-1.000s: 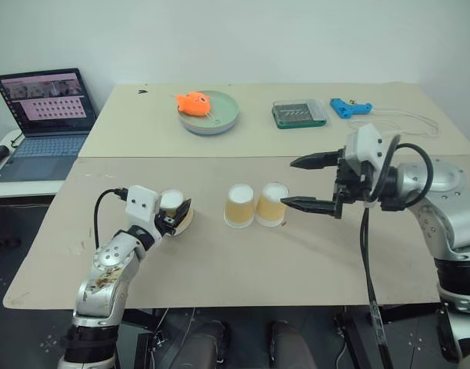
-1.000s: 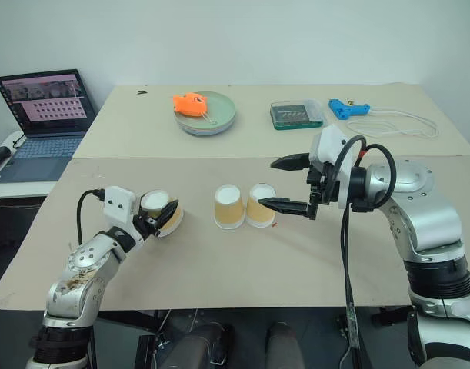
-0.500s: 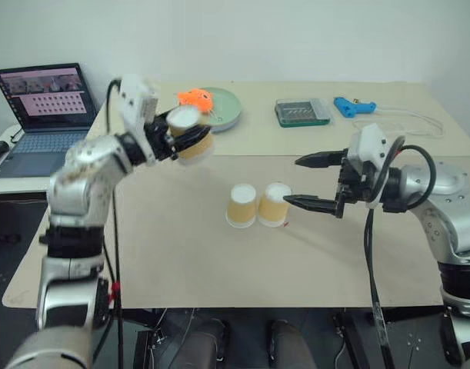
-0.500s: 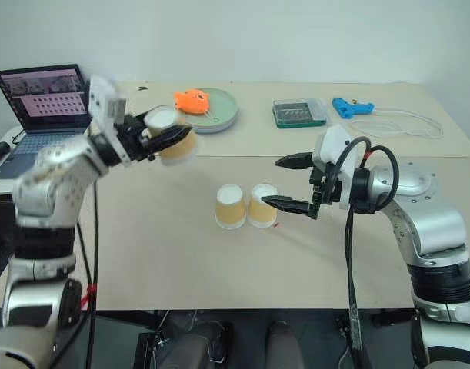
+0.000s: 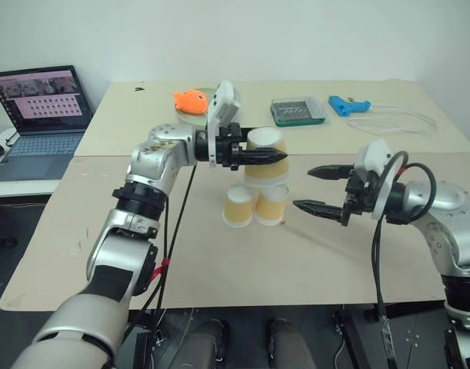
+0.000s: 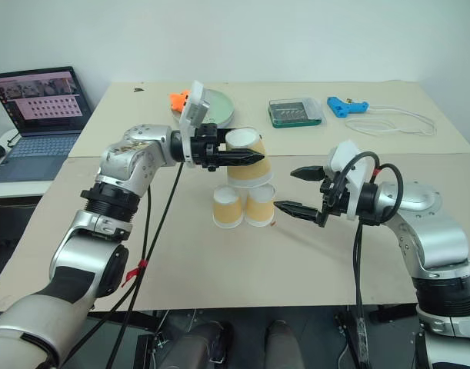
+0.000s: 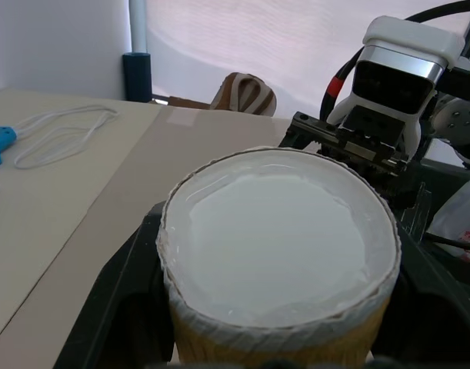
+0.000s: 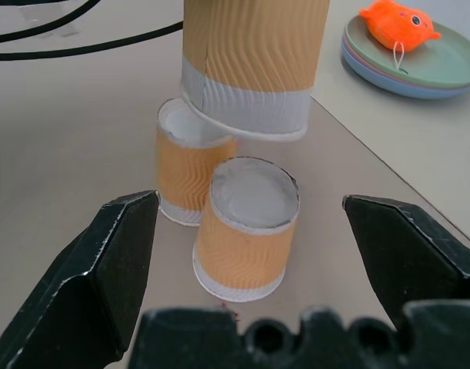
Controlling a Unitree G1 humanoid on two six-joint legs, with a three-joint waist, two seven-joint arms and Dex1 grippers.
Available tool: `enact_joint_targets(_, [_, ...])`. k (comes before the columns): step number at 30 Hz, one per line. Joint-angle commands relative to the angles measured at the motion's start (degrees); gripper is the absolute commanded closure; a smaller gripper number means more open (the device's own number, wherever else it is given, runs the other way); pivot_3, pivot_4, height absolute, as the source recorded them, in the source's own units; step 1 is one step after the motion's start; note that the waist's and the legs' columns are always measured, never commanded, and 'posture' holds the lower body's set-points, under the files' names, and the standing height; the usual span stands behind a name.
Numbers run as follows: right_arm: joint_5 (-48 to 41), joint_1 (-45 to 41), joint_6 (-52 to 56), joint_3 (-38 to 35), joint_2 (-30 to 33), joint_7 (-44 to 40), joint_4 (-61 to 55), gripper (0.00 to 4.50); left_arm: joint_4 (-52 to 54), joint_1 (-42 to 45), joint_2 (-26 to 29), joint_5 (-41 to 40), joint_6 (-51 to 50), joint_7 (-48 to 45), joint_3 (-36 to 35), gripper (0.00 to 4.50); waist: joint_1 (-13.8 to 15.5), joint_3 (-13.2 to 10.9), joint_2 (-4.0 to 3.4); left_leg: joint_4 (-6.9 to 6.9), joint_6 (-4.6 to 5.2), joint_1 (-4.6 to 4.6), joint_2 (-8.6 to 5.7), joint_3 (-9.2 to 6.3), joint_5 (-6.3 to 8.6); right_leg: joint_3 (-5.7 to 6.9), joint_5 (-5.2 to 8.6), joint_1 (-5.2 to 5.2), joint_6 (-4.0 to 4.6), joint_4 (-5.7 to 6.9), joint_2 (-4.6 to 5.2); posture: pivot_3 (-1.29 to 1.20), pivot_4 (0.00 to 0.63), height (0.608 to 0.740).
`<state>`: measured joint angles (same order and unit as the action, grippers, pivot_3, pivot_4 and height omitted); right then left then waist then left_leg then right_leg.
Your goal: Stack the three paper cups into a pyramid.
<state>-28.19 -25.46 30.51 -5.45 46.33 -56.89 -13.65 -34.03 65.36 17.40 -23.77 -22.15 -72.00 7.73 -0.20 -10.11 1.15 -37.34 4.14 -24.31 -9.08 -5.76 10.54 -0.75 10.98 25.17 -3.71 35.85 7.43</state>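
Two paper cups stand upside down, side by side and touching, on the near table. The third paper cup, tan with a white rim facing down, hangs slightly tilted just above the pair. My left gripper is shut on it from the left, and its white base faces the left wrist camera. Whether its rim touches the cups below, I cannot tell. My right gripper is open, level, just right of the pair, its fingers apart with the nearer cup between and beyond them.
On the far table are a green plate with an orange toy fish, a clear box and a blue tool with a white cord. A laptop sits on a side table at left.
My left arm has lifted its cup from the table's left side and swung it rightward to above the two cups. My right gripper has drawn back slightly to the right, still open.
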Motion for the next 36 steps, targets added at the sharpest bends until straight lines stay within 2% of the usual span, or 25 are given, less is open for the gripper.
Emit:
enact_joint_targets(1, [-0.5,0.4,-0.3,-2.5,0.9,0.9,-2.0,0.0,-1.9,2.7,-0.2,1.1,2.4,-2.1,-0.9,1.99,-0.1,0.0,0.0,0.0,0.0,0.0,0.01,-0.01,0.0,0.01,0.0,0.0,0.0,0.0,-0.01,0.0,0.15,0.73])
enact_joint_targets(12, [-0.4,0.6,-0.5,-2.0,0.7,2.2,-2.1,0.0,-4.2,3.2,0.4,4.6,0.9,-6.5,0.1,1.99,0.0,0.0,0.01,-0.1,0.02,-0.02,-0.01,-0.03,0.01,0.03,-0.01,-0.03,-0.03,0.02,-0.01,0.0,0.15,0.73])
enact_joint_targets(26, [-0.4,0.6,-0.6,-2.1,0.7,2.6,-1.8,0.0,-4.5,1.8,0.4,7.4,0.8,-7.3,0.6,1.99,0.0,0.0,0.01,-0.13,0.03,-0.02,-0.01,-0.03,0.01,0.03,-0.01,-0.02,-0.03,0.05,-0.01,0.0,0.15,0.73])
enact_joint_targets(28, [-0.5,0.7,-0.6,-2.1,0.7,2.6,-1.8,0.0,-4.7,1.7,0.3,7.7,1.0,-7.3,0.7,1.03,0.0,0.0,0.01,-0.14,0.03,-0.02,-0.01,-0.03,0.01,0.02,-0.01,-0.03,-0.03,0.05,-0.01,0.0,0.15,0.73])
enact_joint_targets(29, [-0.5,0.8,-0.6,-2.2,0.8,2.7,-1.9,0.0,-4.7,1.7,0.3,7.7,1.0,-7.3,0.7,0.9,0.0,0.0,0.01,-0.14,0.03,-0.02,-0.01,-0.03,0.01,0.02,-0.01,-0.02,-0.03,0.05,-0.01,0.0,0.15,0.73])
enact_joint_targets(31, [-0.4,0.9,-0.7,-2.2,0.8,2.7,-1.8,0.0,-4.4,1.6,0.2,8.0,0.9,-7.3,0.6,0.1,0.0,0.0,0.01,-0.14,0.03,-0.02,-0.01,-0.02,0.01,0.02,-0.01,-0.03,-0.03,0.06,-0.01,0.0,0.15,0.73])
enact_joint_targets(36, [-0.4,0.8,-0.6,-2.0,0.8,2.7,-1.9,0.0,-5.4,2.5,-0.1,8.3,1.6,-5.9,-0.1,0.04,0.0,0.0,0.01,-0.18,0.04,-0.02,-0.01,-0.02,0.02,0.02,-0.01,-0.03,-0.03,0.07,-0.01,0.0,0.15,0.73])
